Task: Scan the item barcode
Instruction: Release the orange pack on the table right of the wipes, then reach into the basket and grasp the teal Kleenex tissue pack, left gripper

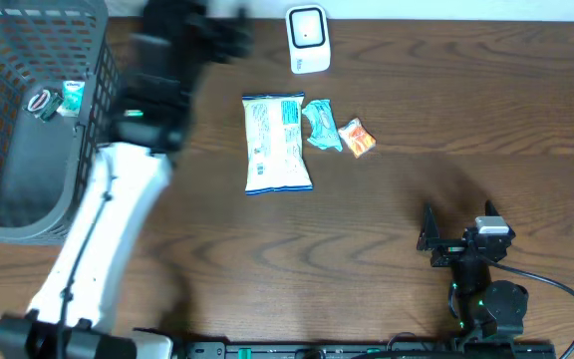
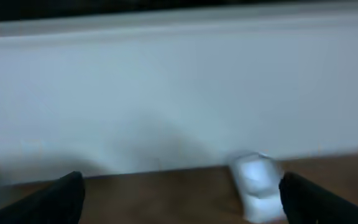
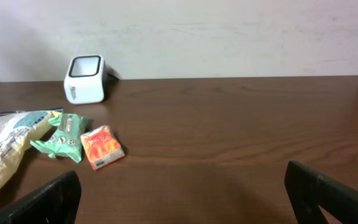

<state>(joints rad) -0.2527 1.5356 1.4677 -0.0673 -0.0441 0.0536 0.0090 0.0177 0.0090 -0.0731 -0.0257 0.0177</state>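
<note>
The white barcode scanner (image 1: 307,40) stands at the table's far edge. In front of it lie a white-and-blue snack bag (image 1: 277,143), a teal packet (image 1: 321,125) and an orange packet (image 1: 357,138). My left arm is a blur reaching toward the back of the table, left of the scanner. In the blurred left wrist view, the left gripper (image 2: 180,186) is open and empty, with the scanner (image 2: 257,186) just inside its right finger. My right gripper (image 1: 457,213) is open and empty near the front right, facing the scanner (image 3: 86,79) and the orange packet (image 3: 102,147).
A grey mesh basket (image 1: 28,214) fills the left end of the table; inside lie a small teal packet (image 1: 73,97) and a round item (image 1: 43,103). A white wall rises right behind the scanner. Bare wood lies between the right gripper and the packets.
</note>
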